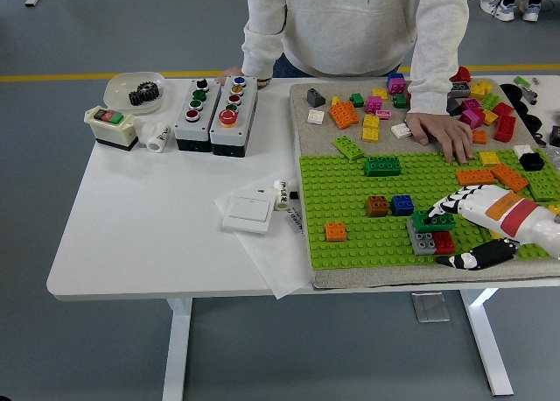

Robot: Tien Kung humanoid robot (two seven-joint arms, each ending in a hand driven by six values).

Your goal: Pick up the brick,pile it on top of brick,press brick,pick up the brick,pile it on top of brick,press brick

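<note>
green brick [432,220] stacked atop grey brick [423,240]

Right hand [468,226] reaching in from right, fingers [448,204] extended, thumb below
</note>
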